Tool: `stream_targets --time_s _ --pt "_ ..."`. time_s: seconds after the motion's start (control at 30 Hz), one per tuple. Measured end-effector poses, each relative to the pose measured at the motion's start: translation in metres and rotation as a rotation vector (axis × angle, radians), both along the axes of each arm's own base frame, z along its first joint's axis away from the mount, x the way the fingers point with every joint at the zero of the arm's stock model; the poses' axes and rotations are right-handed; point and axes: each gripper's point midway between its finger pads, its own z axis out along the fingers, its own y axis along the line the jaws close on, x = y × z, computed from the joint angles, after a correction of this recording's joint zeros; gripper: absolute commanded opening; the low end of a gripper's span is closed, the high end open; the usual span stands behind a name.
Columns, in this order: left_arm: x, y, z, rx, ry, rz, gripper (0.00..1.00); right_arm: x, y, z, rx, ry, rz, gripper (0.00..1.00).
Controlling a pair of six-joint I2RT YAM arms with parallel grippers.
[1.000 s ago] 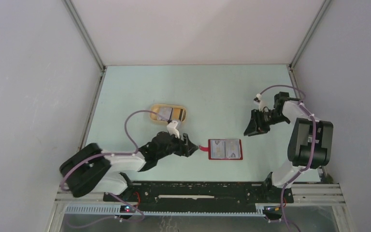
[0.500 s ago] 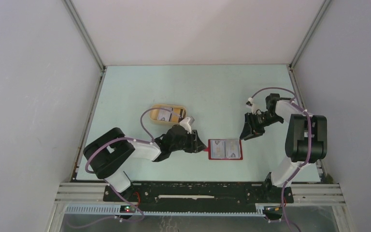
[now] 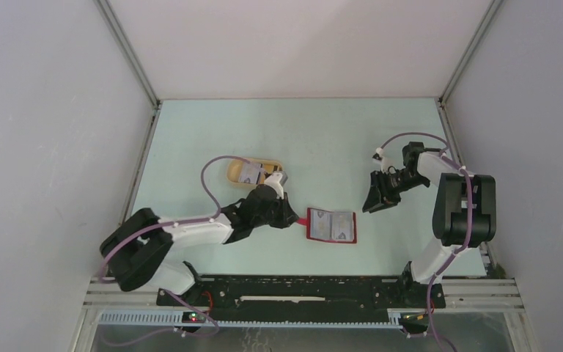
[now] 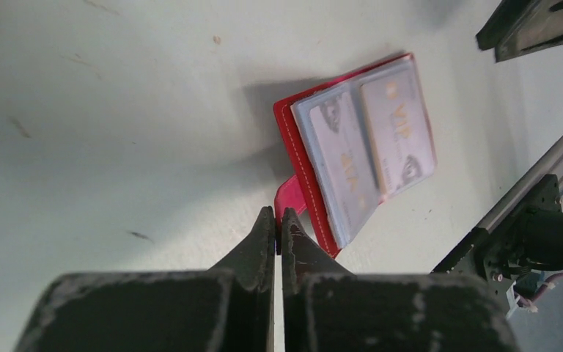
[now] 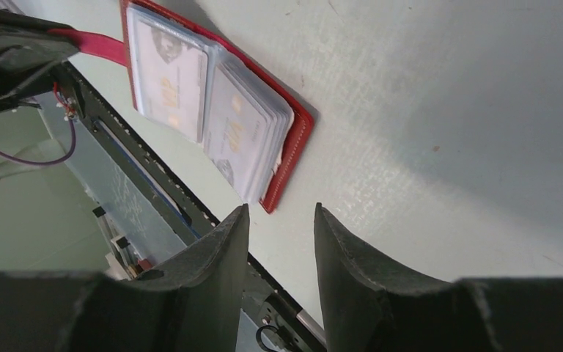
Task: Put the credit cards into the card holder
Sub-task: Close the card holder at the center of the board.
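top view: the card holder [image 3: 331, 226] lies open on the table [image 3: 322, 139], pockets up, close to the near edge and about midway between the left and right edges. half a second ago it lay a little further right; it has slid toward the left arm and turned slightly. the left gripper [image 3: 293, 218] is closed tight on the red tab [image 3: 302, 222] that sticks out of the holder's left side; a second ago its fingers stood apart and short of the tab. behind the left wrist, toward the far edge, sits a tan dish [image 3: 236, 170] with more credit cards [image 3: 251, 174] in it. the right gripper [image 3: 373, 204] hovers just right of the holder, much where it was half a second ago, after coming in from nearer the right edge

left wrist view: the two fingers [image 4: 253, 246] meet with no gap, their tips pinching the end of the tab. beyond them the holder shows its red rim and clear pockets with pale cards inside, one marked vip

right wrist view: the right gripper's jaws stand about half apart with nothing between them, above bare table beside the holder's right edge. the holder's pocket leaves are stacked with cards. the tab runs off into the left gripper's dark fingers at the upper left corner
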Motion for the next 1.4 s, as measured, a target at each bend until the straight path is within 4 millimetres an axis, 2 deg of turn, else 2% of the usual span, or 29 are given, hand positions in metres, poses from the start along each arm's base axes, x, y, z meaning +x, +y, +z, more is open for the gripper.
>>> stream_targets --time_s 0.1,0.23,0.37,0.47,0.6,0.73,0.9,0.97,1.03,1.13,1.2,1.27,1.4 --pt "0.007 0.011 0.022 0.008 -0.049 0.015 0.00 0.000 0.005 0.003 0.028 -0.002 0.006 0.47" --pt "0.014 0.017 0.038 0.026 -0.073 0.010 0.00 -0.002 0.016 0.012 0.097 -0.007 0.021 0.46" --pt "0.013 0.017 0.043 0.045 -0.057 -0.023 0.00 -0.004 0.030 0.018 0.146 -0.011 0.050 0.43" --pt "0.011 0.008 0.053 0.028 -0.047 -0.062 0.00 -0.004 0.037 0.020 0.163 -0.011 0.056 0.35" --pt "0.017 -0.021 0.077 -0.039 -0.048 -0.133 0.00 0.001 0.041 0.021 0.170 -0.012 0.036 0.32" --pt "0.021 -0.058 0.086 -0.080 -0.043 -0.206 0.00 0.011 0.031 0.023 0.178 -0.019 -0.019 0.33" --pt "0.010 -0.115 0.073 -0.107 0.017 -0.319 0.00 0.021 0.008 0.024 0.179 -0.027 -0.109 0.33" --pt "0.000 -0.139 0.065 -0.115 0.046 -0.369 0.00 0.023 0.002 0.024 0.179 -0.029 -0.132 0.33" --pt "-0.012 -0.153 0.053 -0.112 0.078 -0.414 0.01 0.024 -0.001 0.024 0.179 -0.030 -0.142 0.33" --pt "-0.032 -0.161 0.037 -0.099 0.131 -0.459 0.13 0.024 -0.001 0.024 0.179 -0.030 -0.143 0.34" --pt "-0.041 -0.162 0.031 -0.094 0.161 -0.480 0.29 0.024 -0.001 0.024 0.179 -0.030 -0.142 0.34" --pt "-0.046 -0.162 0.031 -0.097 0.173 -0.496 0.44 0.024 -0.001 0.024 0.178 -0.030 -0.141 0.34" --pt "-0.046 -0.162 0.038 -0.108 0.161 -0.505 0.58 0.023 -0.001 0.024 0.177 -0.039 -0.132 0.34"
